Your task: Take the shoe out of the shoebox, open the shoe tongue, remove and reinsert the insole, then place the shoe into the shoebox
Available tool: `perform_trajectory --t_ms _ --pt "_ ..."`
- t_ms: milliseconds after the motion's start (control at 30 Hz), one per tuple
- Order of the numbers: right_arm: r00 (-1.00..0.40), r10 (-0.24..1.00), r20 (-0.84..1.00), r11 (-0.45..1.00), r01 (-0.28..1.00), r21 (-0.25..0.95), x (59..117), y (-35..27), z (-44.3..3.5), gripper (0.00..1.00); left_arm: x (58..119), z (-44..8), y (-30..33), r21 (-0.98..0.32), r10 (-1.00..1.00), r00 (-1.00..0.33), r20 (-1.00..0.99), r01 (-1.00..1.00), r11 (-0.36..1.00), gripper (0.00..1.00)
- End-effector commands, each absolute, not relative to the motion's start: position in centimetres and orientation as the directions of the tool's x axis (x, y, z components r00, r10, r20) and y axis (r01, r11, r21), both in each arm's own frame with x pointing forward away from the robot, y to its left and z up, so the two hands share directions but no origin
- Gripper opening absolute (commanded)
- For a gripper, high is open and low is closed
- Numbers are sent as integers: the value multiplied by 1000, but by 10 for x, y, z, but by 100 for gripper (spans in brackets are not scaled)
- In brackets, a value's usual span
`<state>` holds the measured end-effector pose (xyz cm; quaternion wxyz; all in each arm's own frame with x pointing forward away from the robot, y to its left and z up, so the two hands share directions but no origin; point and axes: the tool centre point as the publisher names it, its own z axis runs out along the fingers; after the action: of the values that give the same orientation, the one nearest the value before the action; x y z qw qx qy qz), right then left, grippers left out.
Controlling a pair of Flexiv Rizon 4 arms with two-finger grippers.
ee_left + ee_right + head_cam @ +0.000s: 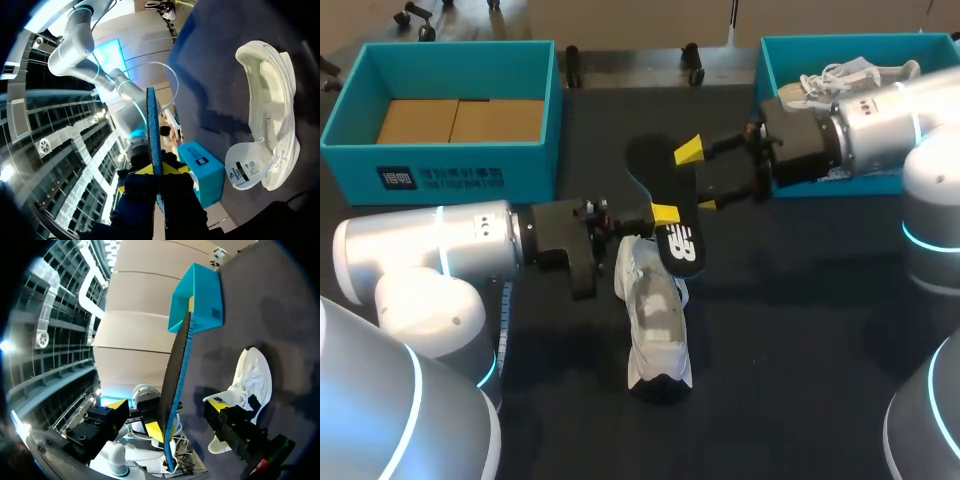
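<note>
- My left hand (665, 214) is closed on the insole (648, 165). It pinches the two flat faces near the middle, so the insole is held roughly level in the air, just above the shoe (655, 315).
- In the left wrist view the insole (154, 135) runs straight out between my fingers as a thin blue edge. I judge this grip to be firm.
- My right hand (698, 178) is wide open, with one finger on each side of the insole. As far as I can see, it touches neither face. I think it is placed so in order to take the insole over.
- The shoe lies on the worktop (800, 380) with its mouth facing up and its tongue (245, 167) pulled out, so the insole can go back in.
- The shoe is outside both boxes. The left box (450, 170) holds cardboard, and the right box (775, 60) holds a second shoe (840, 75).
</note>
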<state>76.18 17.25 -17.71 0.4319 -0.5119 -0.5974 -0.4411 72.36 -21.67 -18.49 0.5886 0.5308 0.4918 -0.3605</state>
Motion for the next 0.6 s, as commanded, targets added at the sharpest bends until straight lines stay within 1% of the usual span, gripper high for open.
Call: perform_trajectory --t_ms 33,100,133,167,200,500,600 --pt "-88 233 968 77 994 72 762 182 -179 86 723 -185 -219 272 100 257 -961 946 179 0" --pt "-83 237 968 78 995 67 762 184 -178 76 723 -185 -219 272 100 257 -961 946 179 0" --pt "-77 243 967 75 995 61 762 185 -178 67 723 -185 -219 272 100 257 -961 946 179 0" --pt "-70 251 965 72 996 54 761 186 -177 56 723 -185 -219 272 100 257 -961 946 179 0" --pt "-68 253 965 71 996 51 761 187 -176 49 723 -185 -219 272 100 257 -961 946 179 0" --pt "-67 264 962 81 996 47 758 193 -171 39 723 -185 -219 272 100 257 -961 946 179 0" --pt "-98 261 960 96 993 75 756 195 -168 40 723 -185 -219 272 100 257 -961 946 179 0"
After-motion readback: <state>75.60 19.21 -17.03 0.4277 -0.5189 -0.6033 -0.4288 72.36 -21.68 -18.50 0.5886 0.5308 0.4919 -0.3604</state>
